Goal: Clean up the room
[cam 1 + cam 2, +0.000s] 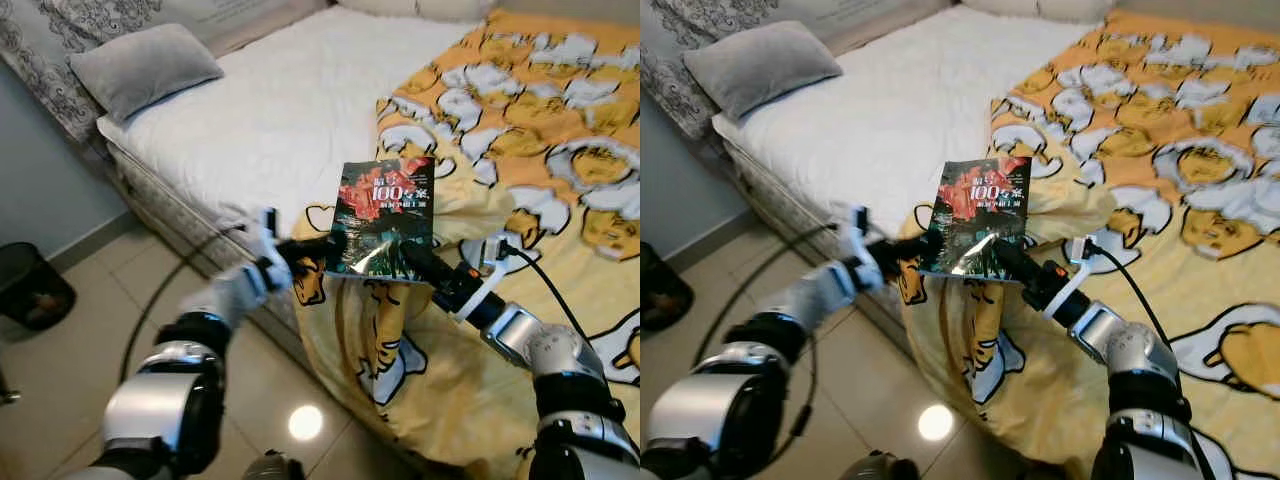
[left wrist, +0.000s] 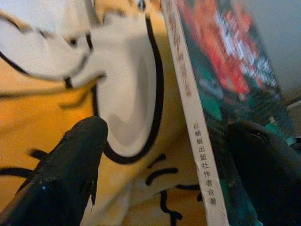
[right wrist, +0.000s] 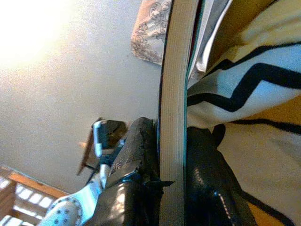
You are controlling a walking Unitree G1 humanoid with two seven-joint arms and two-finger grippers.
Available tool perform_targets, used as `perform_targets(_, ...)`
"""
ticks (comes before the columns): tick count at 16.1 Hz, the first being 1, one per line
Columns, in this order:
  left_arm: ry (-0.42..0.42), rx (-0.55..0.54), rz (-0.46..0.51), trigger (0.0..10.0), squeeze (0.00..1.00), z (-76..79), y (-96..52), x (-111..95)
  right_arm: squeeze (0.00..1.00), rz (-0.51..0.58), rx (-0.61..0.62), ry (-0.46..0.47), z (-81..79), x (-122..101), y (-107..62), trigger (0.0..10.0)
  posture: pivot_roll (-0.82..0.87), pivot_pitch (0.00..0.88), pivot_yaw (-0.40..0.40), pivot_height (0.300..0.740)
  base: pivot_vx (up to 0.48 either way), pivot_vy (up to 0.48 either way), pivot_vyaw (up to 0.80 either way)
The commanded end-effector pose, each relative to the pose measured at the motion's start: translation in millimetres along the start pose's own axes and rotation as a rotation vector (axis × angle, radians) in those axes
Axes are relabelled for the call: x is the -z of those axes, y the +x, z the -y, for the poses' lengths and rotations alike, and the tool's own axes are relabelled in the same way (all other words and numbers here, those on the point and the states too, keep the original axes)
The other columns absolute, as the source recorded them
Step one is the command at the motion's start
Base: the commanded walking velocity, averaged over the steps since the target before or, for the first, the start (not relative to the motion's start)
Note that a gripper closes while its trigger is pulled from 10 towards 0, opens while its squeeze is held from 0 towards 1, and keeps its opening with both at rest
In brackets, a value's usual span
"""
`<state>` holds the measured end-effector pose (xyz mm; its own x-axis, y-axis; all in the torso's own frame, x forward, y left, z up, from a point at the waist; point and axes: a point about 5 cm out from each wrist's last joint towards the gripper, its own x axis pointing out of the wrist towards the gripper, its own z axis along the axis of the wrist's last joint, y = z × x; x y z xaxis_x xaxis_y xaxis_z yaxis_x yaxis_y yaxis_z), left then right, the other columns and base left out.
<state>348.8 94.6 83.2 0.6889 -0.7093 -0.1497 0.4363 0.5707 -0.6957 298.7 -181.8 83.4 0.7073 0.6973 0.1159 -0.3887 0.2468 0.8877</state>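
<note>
A book with a dark green and red cover is held upright over the bed's near corner, above the yellow cartoon blanket. My right gripper is shut on its right edge; in the right wrist view both fingers press the book's pale edge. My left gripper is at the book's lower left corner and stands open. In the left wrist view its fingers straddle the spine, with a wide gap on the blanket side.
The bed has a white mattress and a grey pillow at the far left. A black bin stands on the tiled floor by the wall at left. A black cable trails from my left arm.
</note>
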Motion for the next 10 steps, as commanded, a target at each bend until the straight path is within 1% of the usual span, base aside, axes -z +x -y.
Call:
perform_targets(1,0.013,-0.012,0.001,5.7,0.00,-0.5,0.9,-2.6,0.00,0.013,-0.079,-0.009,-11.2,-3.0,7.3,0.0,-0.09,0.117,0.196,0.740,0.000,0.000,0.00)
perform_targets(2,0.002,0.009,0.018,1.2,0.00,1.7,2.6,-3.4,0.00,0.012,-0.071,-0.009,-10.9,-1.9,6.2,0.0,-0.10,0.118,0.201,0.740,0.000,0.000,0.00)
perform_targets(3,-0.021,0.052,0.025,0.0,0.00,6.0,4.8,-4.0,0.00,0.012,-0.066,-0.007,-10.2,-0.6,4.5,0.0,-0.09,0.117,0.206,0.740,0.000,0.000,0.00)
perform_targets(4,-0.030,0.071,0.023,0.0,0.00,7.9,5.9,-3.8,0.00,0.012,-0.065,-0.004,-10.0,0.4,3.3,0.0,-0.09,0.116,0.207,0.740,0.000,0.000,0.00)
perform_targets(10,-0.019,0.080,-0.017,0.0,0.00,4.7,3.0,0.6,0.00,0.015,-0.028,-0.011,-7.2,1.4,6.7,0.0,-0.08,0.102,0.197,0.740,0.000,0.000,0.00)
